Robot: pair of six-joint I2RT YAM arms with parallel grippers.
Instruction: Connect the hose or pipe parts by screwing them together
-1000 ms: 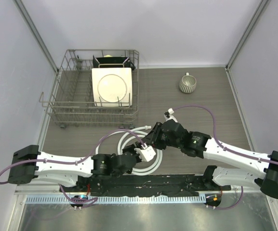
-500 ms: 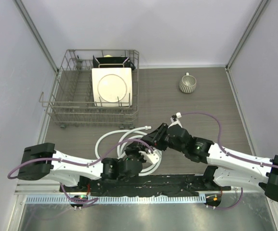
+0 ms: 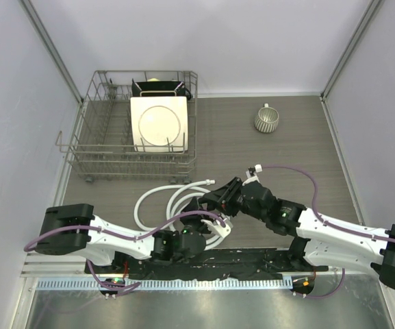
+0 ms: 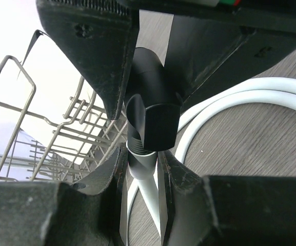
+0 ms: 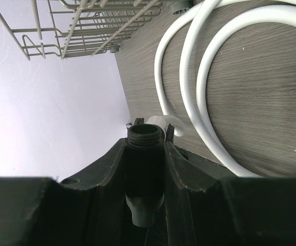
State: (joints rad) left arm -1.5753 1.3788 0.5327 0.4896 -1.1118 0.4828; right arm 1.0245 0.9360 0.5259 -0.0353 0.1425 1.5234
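From above, shows the white hose coiled on the surface just before the dish rack, with left pincer and right pincer meeting tip to tip over its near loops. From the left wrist, finds that pincer clenched on the white connector, lined up with the black fitting. From the right wrist, finds its pincer clamped around the fitting, threaded end outward.

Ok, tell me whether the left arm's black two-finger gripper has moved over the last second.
Yes: the left gripper has turned, with its fingertips staying nearly in place.
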